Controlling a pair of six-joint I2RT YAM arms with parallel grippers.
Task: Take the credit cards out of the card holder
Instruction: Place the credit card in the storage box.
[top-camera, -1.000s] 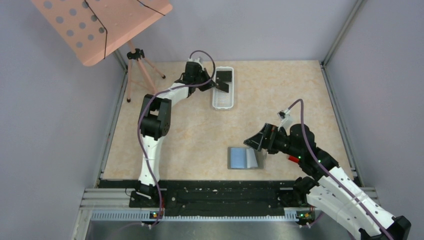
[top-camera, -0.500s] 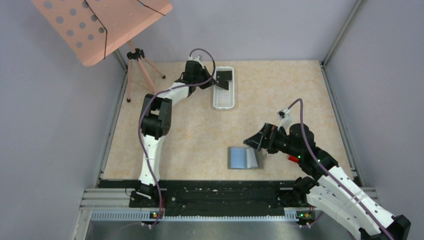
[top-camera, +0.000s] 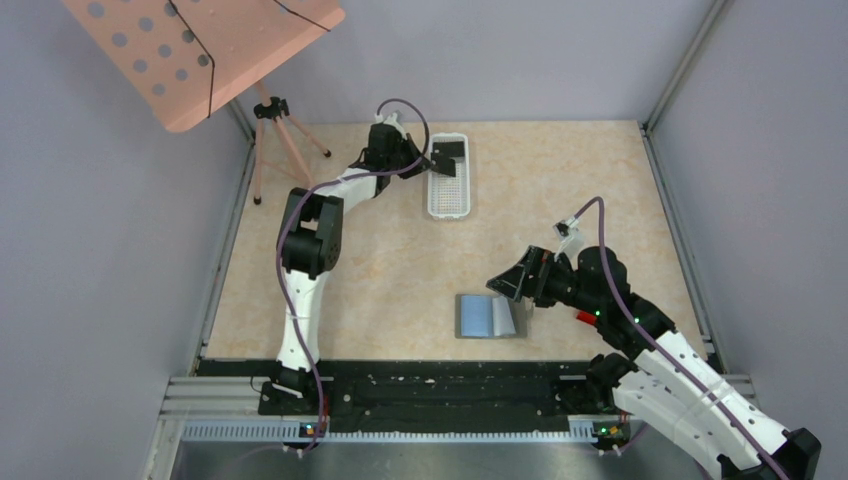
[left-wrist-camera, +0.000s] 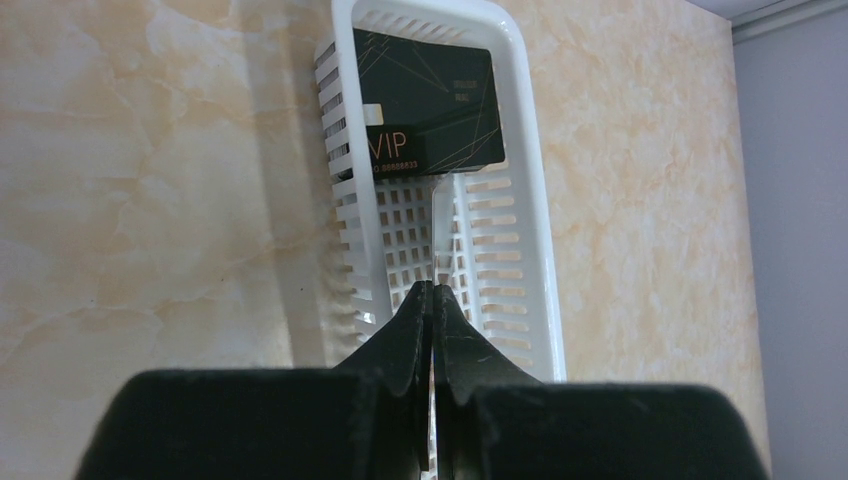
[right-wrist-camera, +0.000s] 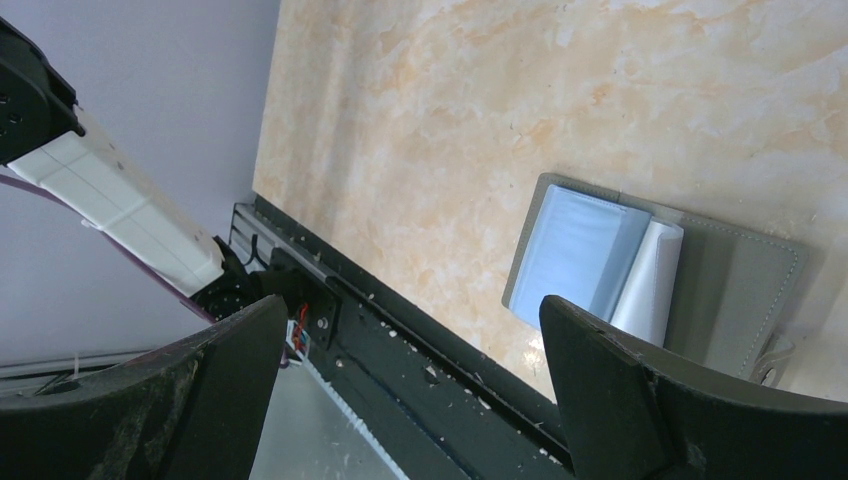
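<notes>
Card holder (top-camera: 489, 316) lies open and flat on the bench (top-camera: 560, 200), near the front edge, just below the right hand (top-camera: 505, 283). The right wrist view adds its blue-grey pocket (right-wrist-camera: 575, 250) and a whitish piece lifting at the fold. Only the left wrist view shows the print on the black card (left-wrist-camera: 428, 100) in the white basket (left-wrist-camera: 520, 250). The left hand (left-wrist-camera: 432, 295) hangs over that basket, tips pressed together. The right hand's fingers are spread wide, touching nothing.
</notes>
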